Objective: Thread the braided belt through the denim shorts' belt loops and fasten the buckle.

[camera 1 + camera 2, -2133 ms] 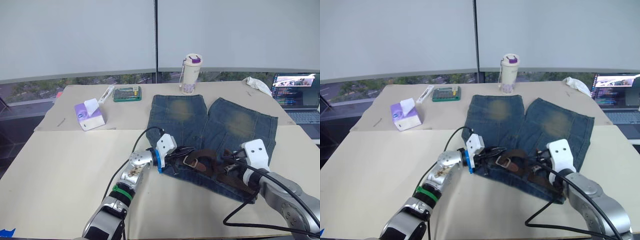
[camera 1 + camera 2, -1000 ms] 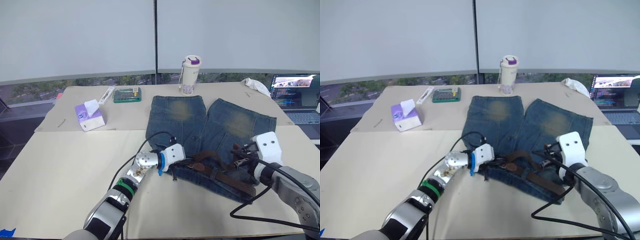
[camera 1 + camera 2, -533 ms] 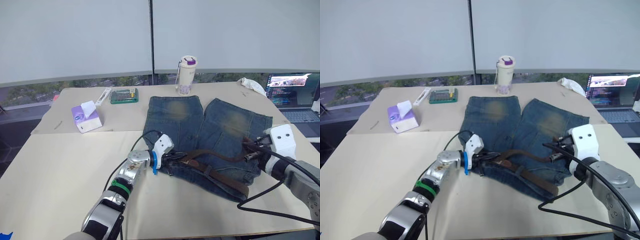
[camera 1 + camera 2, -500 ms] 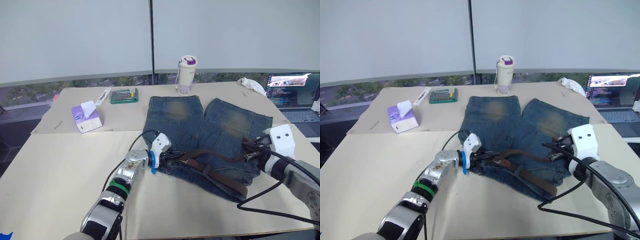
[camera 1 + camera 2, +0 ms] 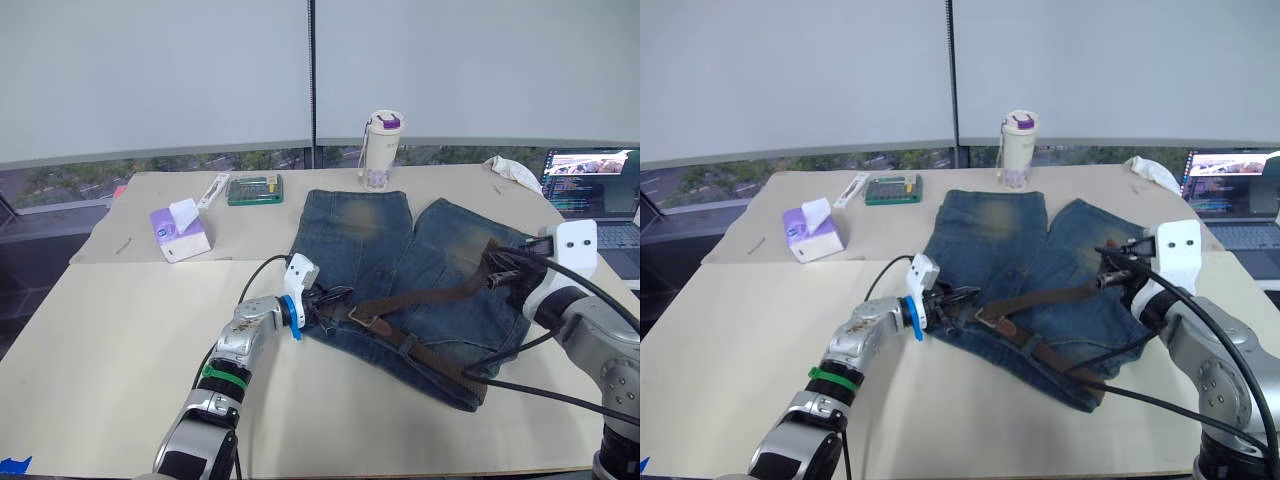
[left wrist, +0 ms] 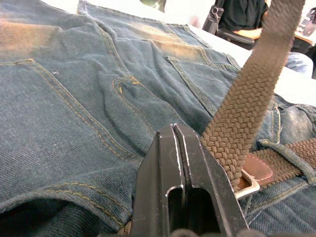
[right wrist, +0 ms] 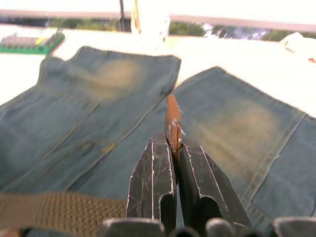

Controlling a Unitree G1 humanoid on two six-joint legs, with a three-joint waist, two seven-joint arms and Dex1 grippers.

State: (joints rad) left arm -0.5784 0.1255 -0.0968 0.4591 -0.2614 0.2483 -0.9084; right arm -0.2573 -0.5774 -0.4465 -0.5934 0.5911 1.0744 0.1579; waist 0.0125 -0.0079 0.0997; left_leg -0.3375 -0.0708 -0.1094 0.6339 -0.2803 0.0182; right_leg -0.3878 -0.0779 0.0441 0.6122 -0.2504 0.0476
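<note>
Head stereo pair looks down over both arms; each wrist camera peers closely along its fingers; all share the shorts (image 5: pixel 420 285).

the denim shorts (image 5: pixel 400 262) are coarse matt blue cloth with faded tan patches and yellow stitching; the braided belt (image 6: pixel 249 94) is woven brown cord, rough and matt, ending in a smooth, slightly glossy leather tab beside the shiny metal buckle (image 6: pixel 248 183); the left gripper (image 6: pixel 178 143) has smooth black fingers (image 6: pixel 163 168) with a dull sheen, the right gripper (image 7: pixel 171 143) scuffed black plastic ones; the table (image 5: pixel 120 340) looks like matt beige board; the tumbler (image 5: pixel 380 148) is glossy plastic
</note>
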